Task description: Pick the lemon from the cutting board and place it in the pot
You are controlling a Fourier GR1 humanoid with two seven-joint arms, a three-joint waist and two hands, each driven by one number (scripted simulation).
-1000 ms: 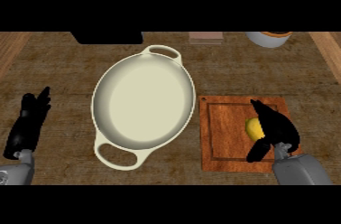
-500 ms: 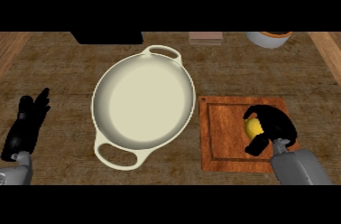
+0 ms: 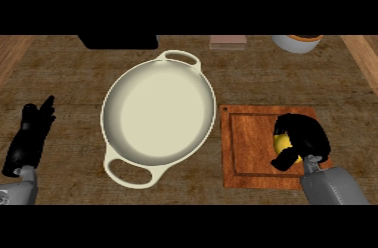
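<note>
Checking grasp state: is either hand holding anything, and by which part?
The right hand has its fingers curled over the lemon, covering its top and right side, still on the cutting board. The left hand holds nothing.

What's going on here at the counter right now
The robot's right hand is curled round a yellow lemon that sits on the wooden cutting board. The cream-coloured pot stands just left of the board with nothing in it, so the lemon has not yet been moved over. The left hand rests open near the view's left edge.
</note>
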